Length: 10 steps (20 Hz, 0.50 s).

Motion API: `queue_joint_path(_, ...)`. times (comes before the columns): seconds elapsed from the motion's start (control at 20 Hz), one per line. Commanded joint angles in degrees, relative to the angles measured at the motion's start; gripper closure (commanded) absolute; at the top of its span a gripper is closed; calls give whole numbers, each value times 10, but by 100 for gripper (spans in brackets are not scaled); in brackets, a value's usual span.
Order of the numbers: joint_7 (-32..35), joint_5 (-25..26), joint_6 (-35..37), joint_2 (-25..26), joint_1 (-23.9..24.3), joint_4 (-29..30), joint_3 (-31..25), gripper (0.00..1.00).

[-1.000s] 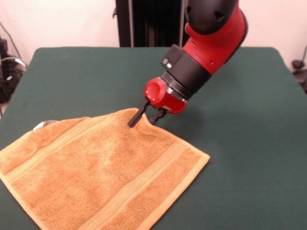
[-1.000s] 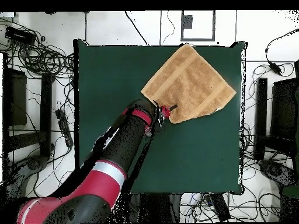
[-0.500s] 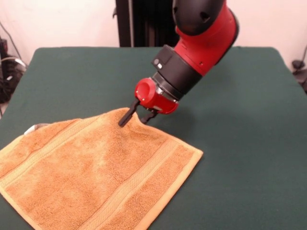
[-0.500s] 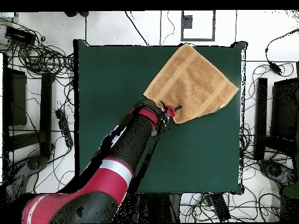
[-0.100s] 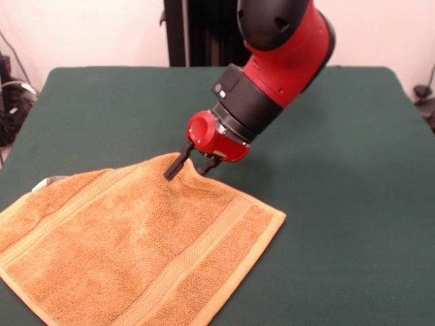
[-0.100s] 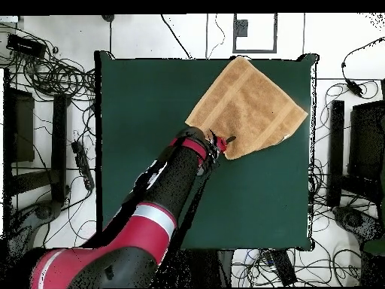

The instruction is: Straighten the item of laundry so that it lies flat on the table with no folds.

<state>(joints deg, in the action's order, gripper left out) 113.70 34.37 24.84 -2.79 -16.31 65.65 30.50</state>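
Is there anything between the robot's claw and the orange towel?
No, nothing visible is in the way. The claw is already right at the towel, with its two black fingers at the towel's raised far corner. Around the towel there is only the green table.

Two cams, one table

The front cam sits low and pretty close, looking across the green table (image 5: 353,204) at an angle, so only part of the top fits in. The overhead cam hangs high, looking straight down, and gets the whole table (image 6: 150,135) plus the cable-strewn floor (image 6: 53,90) around it. Both share the towel (image 5: 136,244) (image 6: 248,105) corner and the red arm (image 5: 279,61) (image 6: 169,196).
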Motion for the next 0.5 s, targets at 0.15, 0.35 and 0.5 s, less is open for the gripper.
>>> queue_joint_path(0.15,-56,-4,78,42,20,55,-103,0)
queue_joint_path(0.35,-57,-1,75,39,21,58,-105,0)
queue_joint_path(0.5,-58,0,75,37,23,58,-107,0)
